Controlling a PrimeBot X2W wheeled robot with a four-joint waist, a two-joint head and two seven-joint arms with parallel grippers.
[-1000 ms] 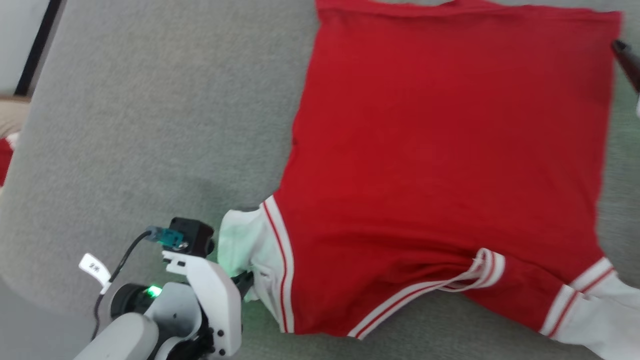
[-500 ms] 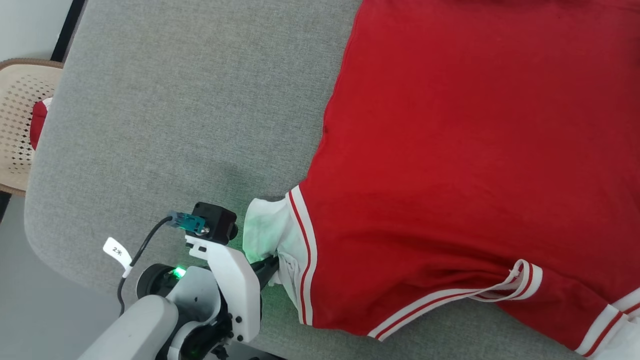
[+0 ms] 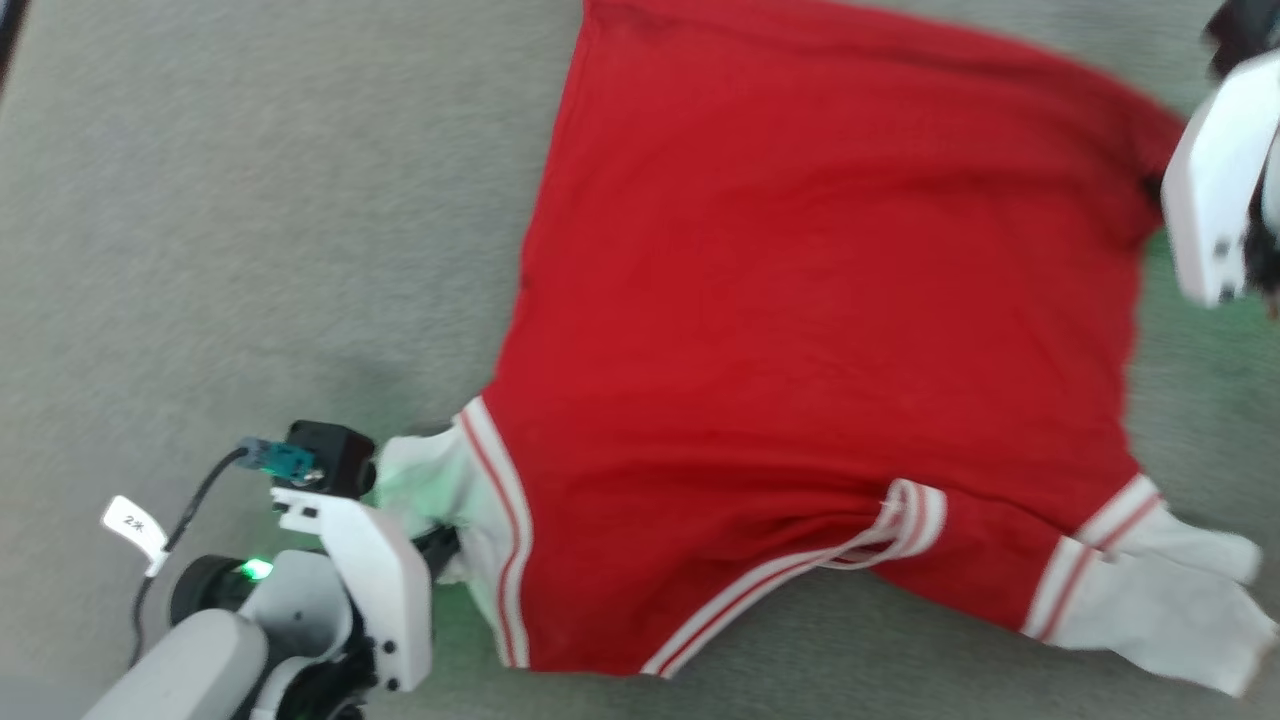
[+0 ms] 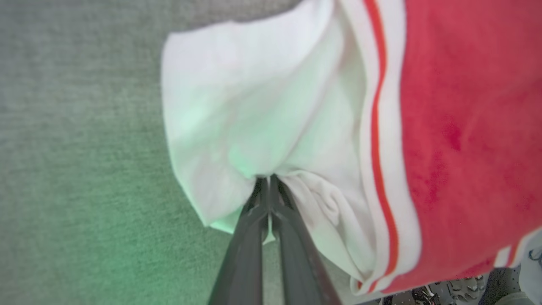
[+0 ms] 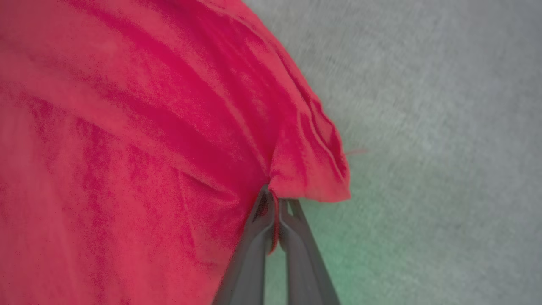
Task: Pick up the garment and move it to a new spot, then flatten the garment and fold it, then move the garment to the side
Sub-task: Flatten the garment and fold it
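Note:
The garment (image 3: 820, 350), a red jersey with white sleeves and red-white striped trim, lies spread with its plain red side up on the grey padded surface (image 3: 250, 230). At the lower left of the head view my left gripper (image 3: 450, 545) is shut on the white sleeve (image 3: 425, 480). The left wrist view shows its dark fingers (image 4: 254, 220) pinched together on that sleeve (image 4: 237, 114). My right gripper (image 3: 1160, 185) sits at the hem corner on the right edge. In the right wrist view it (image 5: 274, 199) is shut on the bunched red hem corner (image 5: 309, 169).
The other white sleeve (image 3: 1160, 590) lies crumpled at the lower right. Bare grey padding spreads wide to the left of the garment. Green light from my wrists tints the padding near both grippers.
My right gripper went from open to shut on the red hem corner, which now bunches up. The head camera shifted. My left gripper kept its grip on the white sleeve.

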